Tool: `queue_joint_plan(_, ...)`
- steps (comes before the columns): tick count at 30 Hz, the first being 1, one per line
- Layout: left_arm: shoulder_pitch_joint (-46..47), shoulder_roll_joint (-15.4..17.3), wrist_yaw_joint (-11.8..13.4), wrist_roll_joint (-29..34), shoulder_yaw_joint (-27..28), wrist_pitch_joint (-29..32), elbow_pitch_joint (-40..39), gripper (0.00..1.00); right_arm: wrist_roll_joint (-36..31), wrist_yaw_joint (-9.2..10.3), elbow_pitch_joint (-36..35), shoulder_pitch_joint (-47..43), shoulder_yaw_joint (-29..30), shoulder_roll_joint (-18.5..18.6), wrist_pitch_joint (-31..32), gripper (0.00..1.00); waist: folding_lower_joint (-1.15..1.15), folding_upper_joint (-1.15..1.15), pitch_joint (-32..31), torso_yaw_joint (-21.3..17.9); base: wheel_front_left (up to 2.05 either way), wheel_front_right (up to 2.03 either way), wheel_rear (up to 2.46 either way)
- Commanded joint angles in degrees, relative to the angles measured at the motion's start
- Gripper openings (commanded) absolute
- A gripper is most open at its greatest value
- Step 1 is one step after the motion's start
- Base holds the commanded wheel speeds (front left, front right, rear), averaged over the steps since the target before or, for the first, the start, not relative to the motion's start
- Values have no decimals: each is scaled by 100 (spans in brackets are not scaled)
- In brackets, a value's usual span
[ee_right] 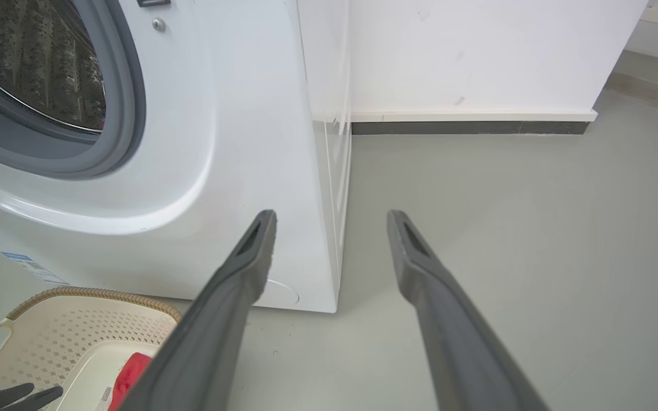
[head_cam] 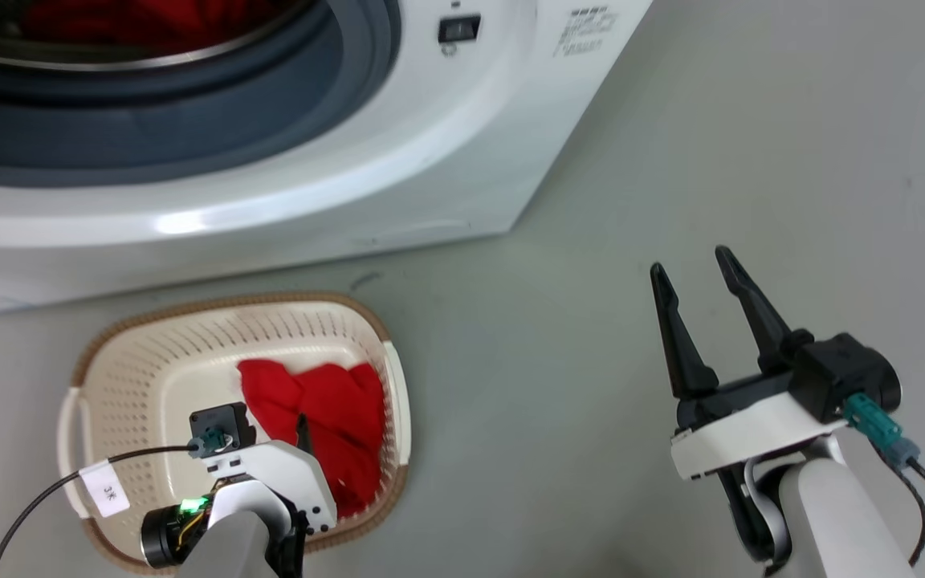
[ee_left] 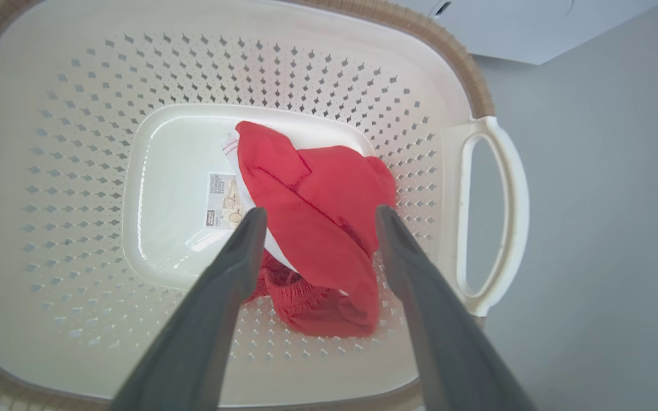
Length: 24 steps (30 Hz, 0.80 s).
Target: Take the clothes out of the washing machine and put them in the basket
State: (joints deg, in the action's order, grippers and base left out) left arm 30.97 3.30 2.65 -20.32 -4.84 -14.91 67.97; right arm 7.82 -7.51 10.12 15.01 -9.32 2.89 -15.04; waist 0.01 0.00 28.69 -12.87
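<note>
The washing machine (head_cam: 398, 160) stands white at the top of the head view, and red clothes (head_cam: 133, 20) lie in its drum behind the grey ring. On the floor in front sits the cream basket (head_cam: 149, 353) with one red garment (head_cam: 326, 417) in its right half. My left gripper (ee_left: 317, 214) hangs open just above that garment (ee_left: 317, 182), holding nothing; in the head view its wrist covers most of the left gripper (head_cam: 300, 433). My right gripper (head_cam: 695, 269) is open and empty over bare floor to the right of the machine.
The right wrist view looks past the washing machine (ee_right: 237, 142) corner to a white wall (ee_right: 477, 51) with a dark skirting strip, with grey floor (ee_right: 506, 228) in front. The basket (ee_right: 77, 325) shows at that view's lower left. A printed label (ee_left: 223, 200) lies on the basket's base.
</note>
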Motion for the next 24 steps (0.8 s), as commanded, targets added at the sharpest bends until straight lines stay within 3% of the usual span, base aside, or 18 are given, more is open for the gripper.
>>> queue_joint_plan(1, -189, -15, -34, 26, 1, -32, -136, 100, -46, 4, 32, -135, 35, -3, -20, 100, -1, 0, -662, 197, 0, 0, 0)
queue_joint_plan(11, -1286, -44, -91, 227, -71, -28, -2014, 100, -297, 3, -119, -713, 370, -3, 62, 100, -1, 0, -1723, 361, 0, 0, 0)
queue_joint_plan(17, -1860, -43, 85, 232, -320, -29, -3346, 100, -465, 4, -414, -984, 577, -2, 262, 100, -1, 0, -2074, 510, 0, 0, 0)
queue_joint_plan(24, -2255, -41, 233, 366, -573, -29, -4380, 100, -578, 4, -802, -1261, 821, -2, 488, 100, -1, 0, -2271, 778, 0, 0, 0)
